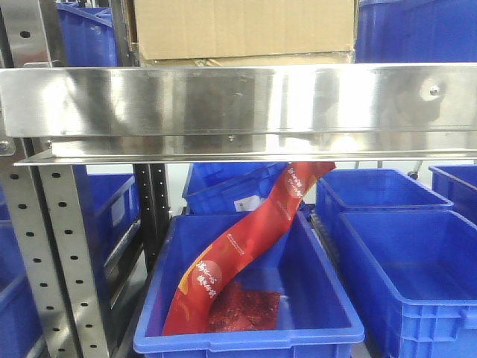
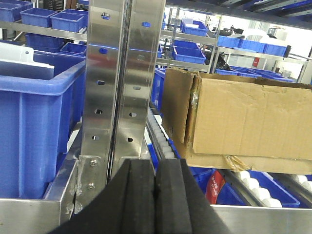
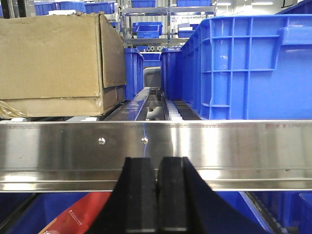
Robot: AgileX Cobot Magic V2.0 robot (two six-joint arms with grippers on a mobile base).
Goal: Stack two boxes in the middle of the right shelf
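Boxes (image 2: 243, 124) sit stacked on the shelf (image 1: 238, 112), the upper one on a flatter lower one, long axis along the shelf's front rim and set back from it. We judge them up and left of our right pincer (image 3: 157, 195), up and right of the left pincer (image 2: 156, 195). Both pincers are closed, empty, only the right one below the rim, neither clearly nearer.

Down low, an open blue bin (image 1: 246, 328) holding a long red printed banner (image 1: 246, 239), curling up out of it. Just beside, more blue bins (image 1: 406, 261). Behind, white rollers (image 2: 161, 139).
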